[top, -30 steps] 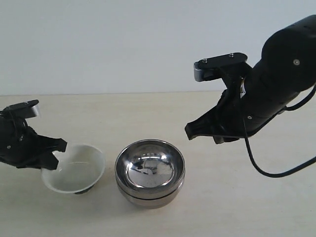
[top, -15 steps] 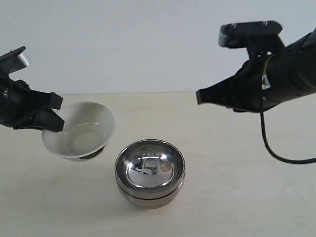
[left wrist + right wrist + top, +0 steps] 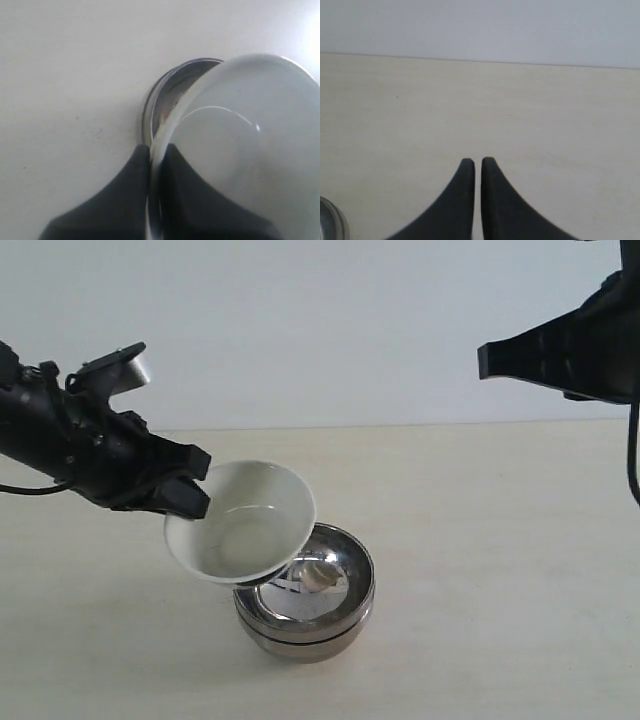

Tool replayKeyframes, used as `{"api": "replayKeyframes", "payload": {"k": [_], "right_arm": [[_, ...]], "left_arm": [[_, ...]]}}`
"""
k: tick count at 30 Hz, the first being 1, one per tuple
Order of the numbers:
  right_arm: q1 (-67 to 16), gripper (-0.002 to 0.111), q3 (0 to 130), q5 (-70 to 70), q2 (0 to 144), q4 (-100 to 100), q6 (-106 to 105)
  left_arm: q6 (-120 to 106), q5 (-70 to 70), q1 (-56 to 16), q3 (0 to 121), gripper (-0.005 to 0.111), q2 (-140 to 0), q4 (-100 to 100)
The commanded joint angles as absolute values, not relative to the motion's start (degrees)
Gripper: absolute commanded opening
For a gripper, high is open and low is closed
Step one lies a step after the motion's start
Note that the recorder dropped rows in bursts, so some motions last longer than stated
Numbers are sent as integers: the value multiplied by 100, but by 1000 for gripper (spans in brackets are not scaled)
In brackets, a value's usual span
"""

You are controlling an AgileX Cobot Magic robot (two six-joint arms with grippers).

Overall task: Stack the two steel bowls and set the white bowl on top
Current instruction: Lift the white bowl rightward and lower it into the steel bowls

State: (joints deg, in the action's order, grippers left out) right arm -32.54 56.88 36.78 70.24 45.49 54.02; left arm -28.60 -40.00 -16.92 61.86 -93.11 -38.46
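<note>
Two steel bowls (image 3: 310, 632) nested on your table (image 3: 500, 590) | your left gripper (image 3: 190, 498) clamped on white bowl (image 3: 240, 525) rim, bowl tilted over them | your right gripper (image 3: 477, 161) jaws together, up high

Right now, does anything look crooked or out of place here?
Only the white bowl: the left end effector pinches its rim and holds it tilted, off-centre over the stacked steel bowls, not sitting level in them. Nothing looks spilled or damaged.
</note>
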Motion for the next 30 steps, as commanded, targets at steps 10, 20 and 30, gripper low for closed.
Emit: {"api": "replayKeyframes", "payload": {"k": [10,20,30], "right_arm": [[-3246,0,5671,3874,6982,4195,4895],[-3246,0,5671,3809,6982,4169,4827],[-3246,0,5671,3775,6982,4123,4764]], "left_arm": [[-2367,-4067,-2239,7031,4,-10228,-3983],[-2313,-4057,-2253,7064,4,-10541,-3959],[-2313,-4032,-2253,7064,4,-10664,-3959]]}}
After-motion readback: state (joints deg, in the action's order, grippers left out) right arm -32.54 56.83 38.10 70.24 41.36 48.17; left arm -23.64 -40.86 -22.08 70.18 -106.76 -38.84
